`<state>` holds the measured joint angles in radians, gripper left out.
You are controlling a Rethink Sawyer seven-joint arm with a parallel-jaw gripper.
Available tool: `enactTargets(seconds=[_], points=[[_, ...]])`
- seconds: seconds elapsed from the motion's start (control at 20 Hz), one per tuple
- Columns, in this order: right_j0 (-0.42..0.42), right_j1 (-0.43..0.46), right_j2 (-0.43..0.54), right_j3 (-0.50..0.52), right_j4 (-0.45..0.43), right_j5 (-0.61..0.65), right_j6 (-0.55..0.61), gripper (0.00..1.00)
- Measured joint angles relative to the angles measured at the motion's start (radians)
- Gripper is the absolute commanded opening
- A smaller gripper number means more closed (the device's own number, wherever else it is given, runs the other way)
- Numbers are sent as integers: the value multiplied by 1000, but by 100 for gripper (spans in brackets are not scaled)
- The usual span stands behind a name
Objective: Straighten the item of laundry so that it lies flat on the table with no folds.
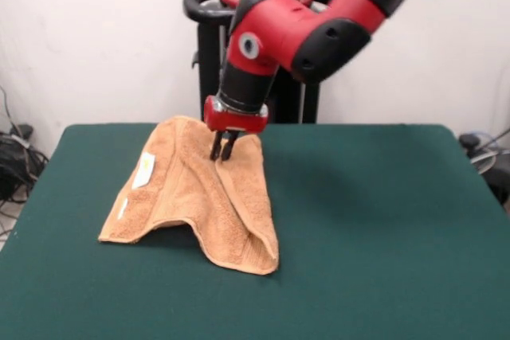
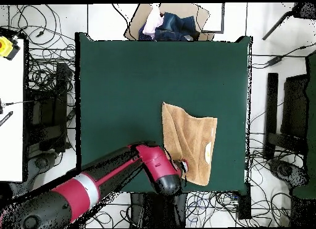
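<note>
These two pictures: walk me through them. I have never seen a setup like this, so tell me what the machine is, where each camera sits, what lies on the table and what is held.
The machine is a red and black robot arm ending in a small gripper. One picture comes from a camera across the table facing the robot; the other looks straight down from above. On the dark green table lies one orange-tan towel, folded and rumpled, with a white tag. The gripper's jaws are close together and appear to pinch the towel's raised edge nearest the robot. From above, the same towel sits toward the robot's side of the table. Cables and some bundled cloth lie off the table.
</note>
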<state>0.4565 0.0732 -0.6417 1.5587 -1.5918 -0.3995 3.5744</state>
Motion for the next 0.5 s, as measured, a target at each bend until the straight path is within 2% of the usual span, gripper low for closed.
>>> enactTargets(seconds=[0.1,0.15,0.3,0.5], points=[[-26,-15,1,10,48,0,0,0],[-64,-36,3,26,125,-3,-4,0],[-111,-60,3,48,226,-17,-25,0],[-147,-76,3,69,311,-33,-81,0]])
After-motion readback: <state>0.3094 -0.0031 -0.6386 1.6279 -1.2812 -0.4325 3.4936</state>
